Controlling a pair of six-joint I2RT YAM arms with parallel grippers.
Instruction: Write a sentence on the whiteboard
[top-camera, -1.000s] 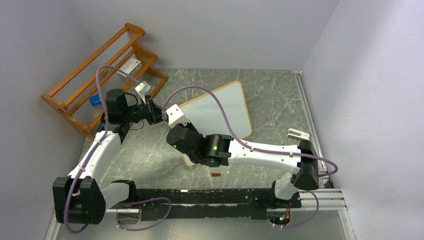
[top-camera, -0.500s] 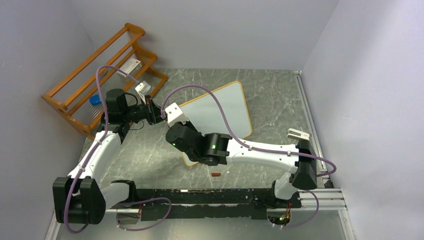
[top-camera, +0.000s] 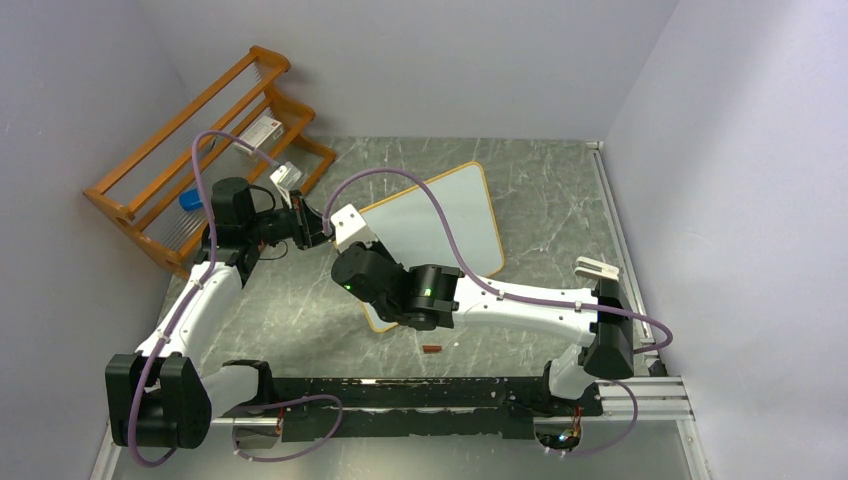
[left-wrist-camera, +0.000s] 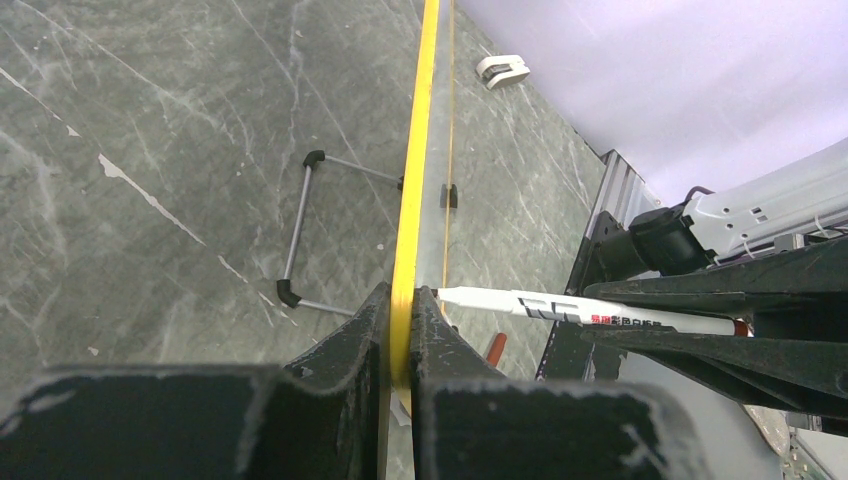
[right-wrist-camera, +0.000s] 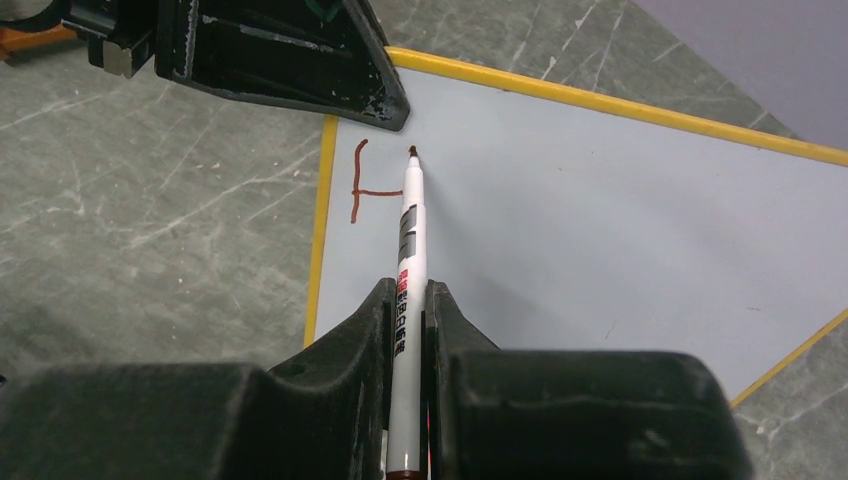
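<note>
Grey marbled table (top-camera: 540, 180) underneath everything, and a wooden rack (top-camera: 200, 130) sits in the far left corner against the wall. The whiteboard (top-camera: 455, 225) is propped up mid-table with its wire stand (left-wrist-camera: 298, 225) on the table behind it. Its writing face is turned towards the right arm (top-camera: 520, 300), which reaches across from the right. The left arm (top-camera: 205, 290) comes in from the other side. The left gripper (left-wrist-camera: 400, 300) is pressed together on the board's yellow rim, one finger on each face, near the upper left corner. The right gripper (right-wrist-camera: 408, 295) is pinching a white marker (right-wrist-camera: 410, 230) by its barrel, and the marker points straight out ahead of the fingers. The marker's tip is right at the white surface, just inside the rim and close under the left fingers. All there is of the sentence (right-wrist-camera: 358, 185) is one reddish-brown upright stroke with a short crossbar, just left of the tip. A small reddish cap (top-camera: 431, 348) lies on the table near the board's near corner.
</note>
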